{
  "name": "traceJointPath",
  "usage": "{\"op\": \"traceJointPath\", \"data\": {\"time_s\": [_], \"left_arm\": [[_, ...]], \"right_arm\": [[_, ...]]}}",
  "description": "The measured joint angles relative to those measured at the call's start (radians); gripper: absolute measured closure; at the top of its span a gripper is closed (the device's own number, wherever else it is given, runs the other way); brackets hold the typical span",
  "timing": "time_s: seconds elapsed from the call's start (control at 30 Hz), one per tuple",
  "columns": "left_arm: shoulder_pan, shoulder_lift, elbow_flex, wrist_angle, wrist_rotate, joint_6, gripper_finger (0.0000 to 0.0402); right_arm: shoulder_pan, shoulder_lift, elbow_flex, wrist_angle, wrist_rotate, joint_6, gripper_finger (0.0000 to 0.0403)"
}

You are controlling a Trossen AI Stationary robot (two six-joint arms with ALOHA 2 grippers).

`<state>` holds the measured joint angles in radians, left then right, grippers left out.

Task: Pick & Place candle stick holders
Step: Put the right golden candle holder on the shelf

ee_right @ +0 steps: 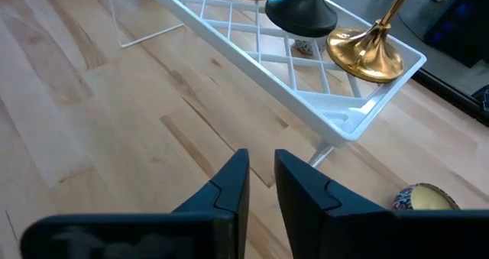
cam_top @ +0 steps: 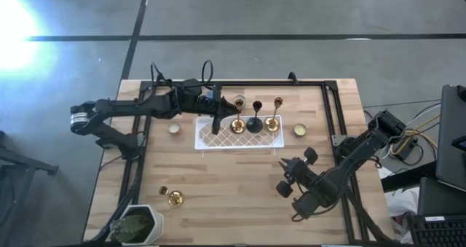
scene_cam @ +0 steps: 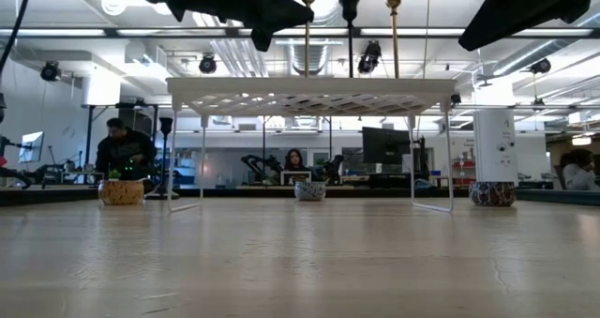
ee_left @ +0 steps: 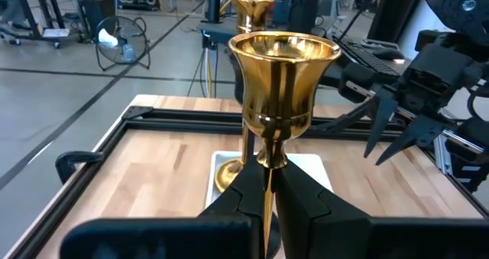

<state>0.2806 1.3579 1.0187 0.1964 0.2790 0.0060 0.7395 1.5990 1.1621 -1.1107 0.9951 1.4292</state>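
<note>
Left gripper [ee_left: 267, 202] is clamped on the slim stem of a gold candle stick holder [ee_left: 283, 83], held over the left end of the white lattice tray [cam_top: 206, 143], where two more holders stand to its right. Looks like rigid polished metal: slippery, top-heavy, so grip high on the stem. Right gripper [ee_right: 260, 179] waits near the tray's right end, fingers slightly parted, empty.

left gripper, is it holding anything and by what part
Yes: the left gripper is shut on a gold candle stick holder, pinching its slim stem just below the cup, over the white tray. The right gripper holds nothing.
</note>
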Motion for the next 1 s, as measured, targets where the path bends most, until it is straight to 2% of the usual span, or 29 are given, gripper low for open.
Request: {"op": "traceJointPath", "data": {"time_s": [0.53, 1.0], "left_arm": [[0.01, 0.002, 0.0, 0.005, 0.001, 0.016, 0.0385], [0.012, 0.002, -0.006, 0.006, 0.001, 0.031, 0.0385]], "right_arm": [[0.0, 0.0, 0.0, 0.001, 0.0, 0.001, 0.0339], [0.0, 0.0, 0.0, 0.001, 0.0, 0.001, 0.0348]]}}
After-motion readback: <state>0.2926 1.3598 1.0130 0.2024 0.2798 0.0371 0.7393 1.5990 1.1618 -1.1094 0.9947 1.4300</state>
